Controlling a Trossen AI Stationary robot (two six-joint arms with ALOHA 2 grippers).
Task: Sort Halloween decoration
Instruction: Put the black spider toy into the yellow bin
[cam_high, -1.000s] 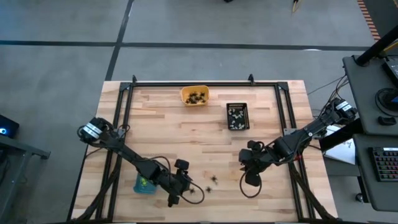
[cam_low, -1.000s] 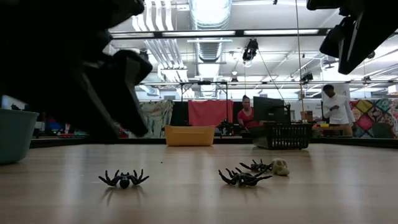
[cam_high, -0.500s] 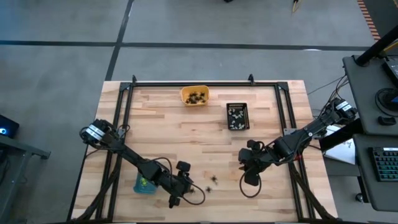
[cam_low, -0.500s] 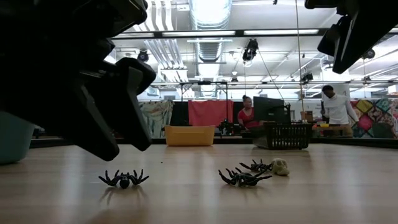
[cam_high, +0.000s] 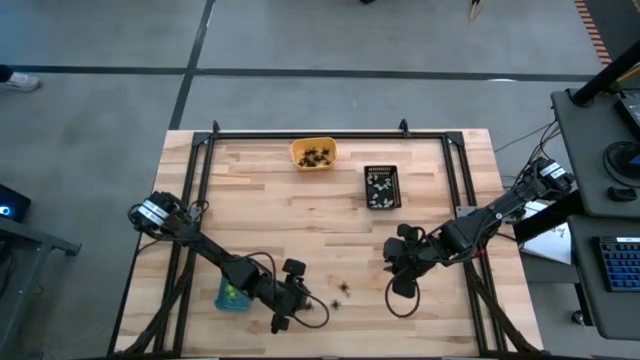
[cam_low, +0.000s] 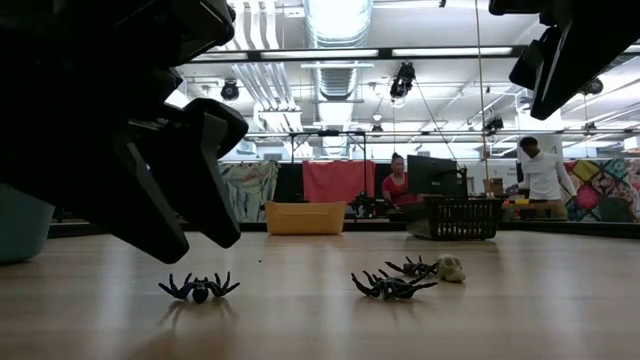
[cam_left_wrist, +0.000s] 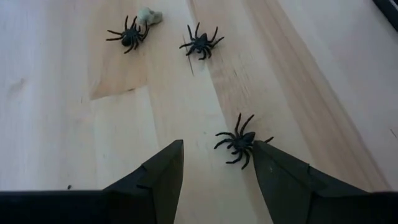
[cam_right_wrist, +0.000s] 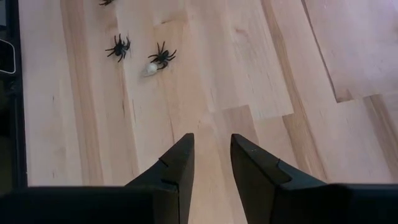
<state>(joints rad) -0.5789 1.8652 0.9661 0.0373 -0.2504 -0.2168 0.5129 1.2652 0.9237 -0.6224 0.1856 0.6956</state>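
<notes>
- Wooden planks make up the table (cam_high: 270, 200), which stands on a grey floor.
- Behind the table, in the low view, is a big room with long lamps, and a person in a red top (cam_low: 397, 187) sits far back.
- Another person in a white top (cam_low: 541, 172) stands farther to the side.
- At the far edge of the table sits an orange tray (cam_high: 313, 154) with small dark bits in it.
- Near it is a black tray (cam_high: 381, 187) holding whitish bits.
- A blue tray (cam_high: 229, 295) with something green inside sits near the front edge, beside the left arm.
- The left gripper (cam_left_wrist: 214, 167) hangs low over the table at the front, with its two fingers spread apart and nothing between them.
- One black spider (cam_left_wrist: 240, 141) lies on the wood just beside one of those fingers.
- Two more black spiders (cam_left_wrist: 200, 42) lie a bit farther on, close together, on the wood between the two arms.
- A small whitish trinket (cam_left_wrist: 150, 15) touches the spider that is farther from the left gripper.
- The right gripper (cam_right_wrist: 211, 160) hangs above the table, well apart from the spiders.
- Its fingers have a small gap between them and hold nothing.
</notes>
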